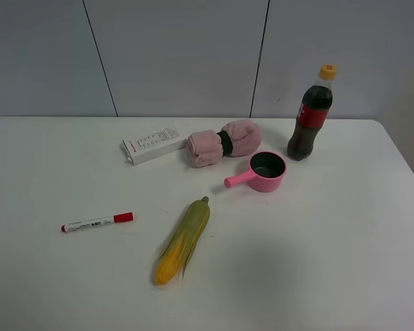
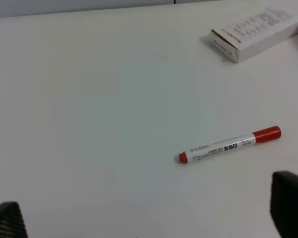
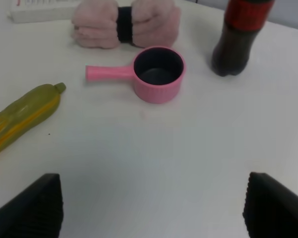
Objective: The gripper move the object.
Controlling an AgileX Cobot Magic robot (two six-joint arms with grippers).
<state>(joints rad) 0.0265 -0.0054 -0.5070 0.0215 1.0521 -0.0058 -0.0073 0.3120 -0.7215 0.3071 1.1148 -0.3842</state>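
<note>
From the high exterior camera, the rolled pink towel [image 1: 223,143] lies toward the back of the white table [image 1: 331,262], cinched by a black band at its middle. One end is just beside a white printed carton [image 1: 154,144]; the pink handled pot [image 1: 261,172] sits just in front of it, and a cola bottle [image 1: 311,114] stands upright off to the right. Nearer the front lie an ear of corn [image 1: 183,240] and a red-capped marker [image 1: 96,223]. Neither arm shows here beyond a dark sliver at the right edge.

The left wrist view shows the left gripper [image 2: 149,218] only as two dark fingertips at the frame's corners, spread wide with nothing between them — it hangs over bare table near the marker [image 2: 229,145], with the carton [image 2: 257,31] farther off. Only a sliver of the towel is in this view.

The right wrist view has the right gripper [image 3: 154,203] likewise spread apart and empty, facing the pot [image 3: 158,74], with the towel [image 3: 125,22] right behind it, the bottle [image 3: 240,37] to one side and the corn [image 3: 22,119] to the other.

The likely trouble is crowding: a straight reach from the right would meet the pot first, pushing it into the towel, or a wide swing could topple the bottle — and a grasp away from the banded middle may let the soft roll sag or slip free
</note>
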